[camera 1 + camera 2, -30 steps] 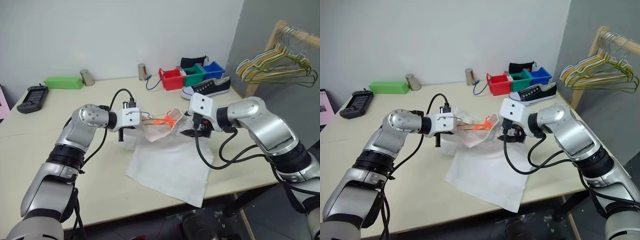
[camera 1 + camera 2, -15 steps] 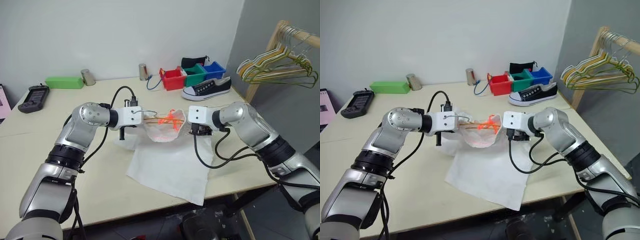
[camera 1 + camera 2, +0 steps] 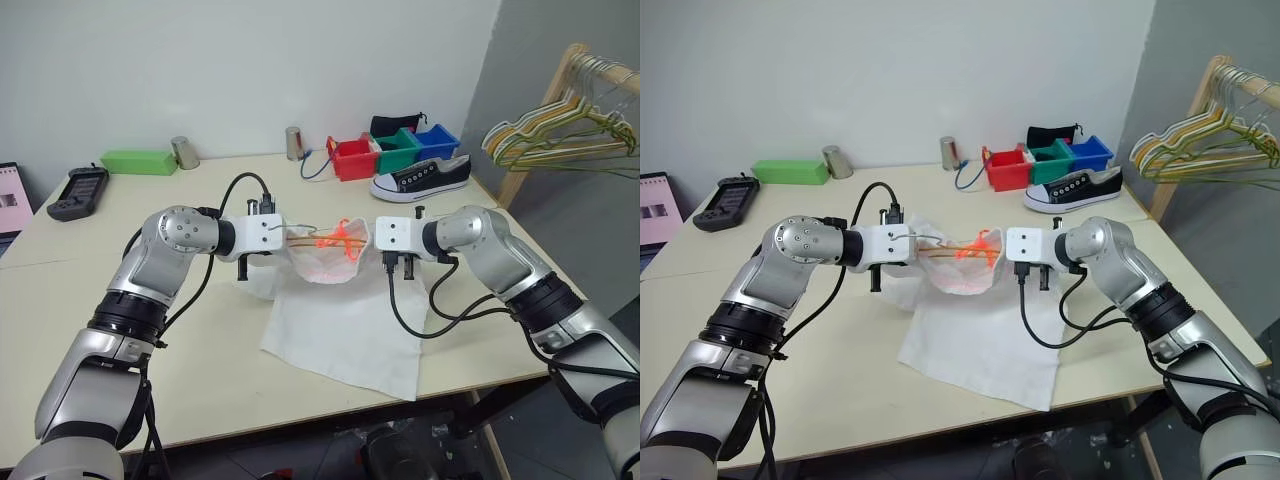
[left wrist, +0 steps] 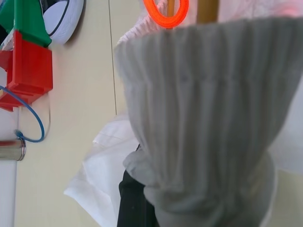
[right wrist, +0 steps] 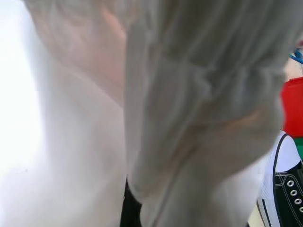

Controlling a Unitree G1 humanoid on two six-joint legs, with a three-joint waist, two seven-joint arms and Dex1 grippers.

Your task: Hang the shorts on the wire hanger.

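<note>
The white shorts [image 3: 345, 325] drape from both grippers down onto the table [image 3: 150, 380], with the gathered waistband stretched between them above it. My left gripper [image 3: 285, 240] is shut on the waistband's left end. The right gripper [image 3: 372, 240] is shut on the right end. The orange-red drawstring [image 3: 335, 240] lies in the open waist. A thin golden wire of the hanger [image 3: 303, 238] runs from the left gripper into the waistband; a second golden wire and the grey hook also show. Gathered cloth covers the black fingers [image 4: 135, 203] in the left wrist view.
A black-and-white shoe [image 3: 420, 178] and red, green and blue bins [image 3: 355, 158] stand at the back right. A bunch of hangers [image 3: 555, 135] hangs on a wooden rack to the right. A green box [image 3: 138, 161], two metal cups [image 3: 184, 152] and a black device [image 3: 78, 193] sit at the back left.
The right gripper moved forward and down to the waistband's right end, rolled level and shut on it. The waistband now spans both grippers. The left gripper stayed put.
</note>
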